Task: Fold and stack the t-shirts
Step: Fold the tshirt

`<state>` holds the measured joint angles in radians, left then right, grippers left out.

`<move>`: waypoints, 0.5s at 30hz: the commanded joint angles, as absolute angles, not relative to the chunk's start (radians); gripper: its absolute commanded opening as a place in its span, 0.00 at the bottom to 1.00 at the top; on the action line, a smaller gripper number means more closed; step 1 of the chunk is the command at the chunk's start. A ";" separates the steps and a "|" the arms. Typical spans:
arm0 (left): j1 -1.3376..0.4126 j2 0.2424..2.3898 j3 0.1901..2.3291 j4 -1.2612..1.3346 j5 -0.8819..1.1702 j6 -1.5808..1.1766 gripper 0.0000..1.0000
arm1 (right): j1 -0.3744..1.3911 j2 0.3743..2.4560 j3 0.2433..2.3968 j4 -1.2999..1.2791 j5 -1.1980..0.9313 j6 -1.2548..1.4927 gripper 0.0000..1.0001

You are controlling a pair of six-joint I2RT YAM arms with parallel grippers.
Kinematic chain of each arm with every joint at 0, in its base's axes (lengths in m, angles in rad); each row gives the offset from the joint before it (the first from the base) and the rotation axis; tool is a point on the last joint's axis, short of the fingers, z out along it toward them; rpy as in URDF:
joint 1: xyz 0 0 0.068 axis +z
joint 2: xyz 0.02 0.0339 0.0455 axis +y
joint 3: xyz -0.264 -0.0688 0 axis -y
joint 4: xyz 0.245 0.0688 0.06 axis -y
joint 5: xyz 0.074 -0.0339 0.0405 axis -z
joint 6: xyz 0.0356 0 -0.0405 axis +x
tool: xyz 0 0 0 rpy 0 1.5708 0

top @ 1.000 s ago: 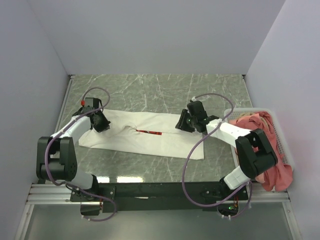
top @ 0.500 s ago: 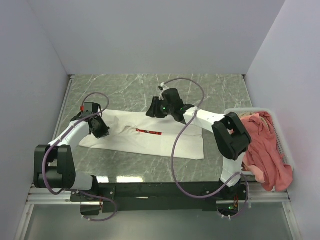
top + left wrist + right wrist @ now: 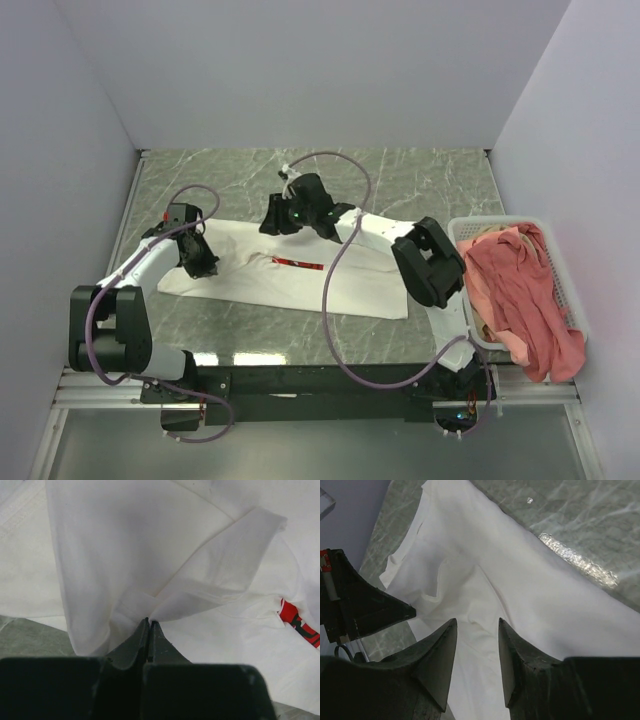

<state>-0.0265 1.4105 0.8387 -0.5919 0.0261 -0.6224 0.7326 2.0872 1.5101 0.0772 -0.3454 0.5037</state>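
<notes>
Top external shows one white t-shirt [image 3: 350,280] spread on the counter [image 3: 420,180] and one salmon-pink heap [image 3: 525,295] in the single basket [image 3: 563,268]; its shirt count is unclear. Of two arms, the left tool [image 3: 200,262] is clenched on a fold at the white t-shirt's left end. The right tool [image 3: 272,222], stretched across, hovers released over its far edge.

Green marble table [image 3: 420,180] under white t-shirt [image 3: 375,285] and basket [image 3: 462,226]

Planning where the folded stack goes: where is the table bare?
Bare marble table lies between the white t-shirt and the back wall. A thinner strip runs along the near rail. Crowded right: basket heaped with salmon t-shirts.
</notes>
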 commanded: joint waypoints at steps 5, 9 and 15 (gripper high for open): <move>-0.025 1.419 0.902 -0.643 0.055 -0.546 0.01 | 0.773 2.200 1.689 0.051 -0.365 0.518 0.49; -0.025 1.430 0.917 -0.658 0.058 -0.502 0.01 | 0.808 2.229 1.758 0.009 -0.292 0.558 0.54; -0.026 1.431 0.916 -0.644 0.094 -0.488 0.01 | 0.845 2.289 1.858 -0.060 -0.213 0.679 0.56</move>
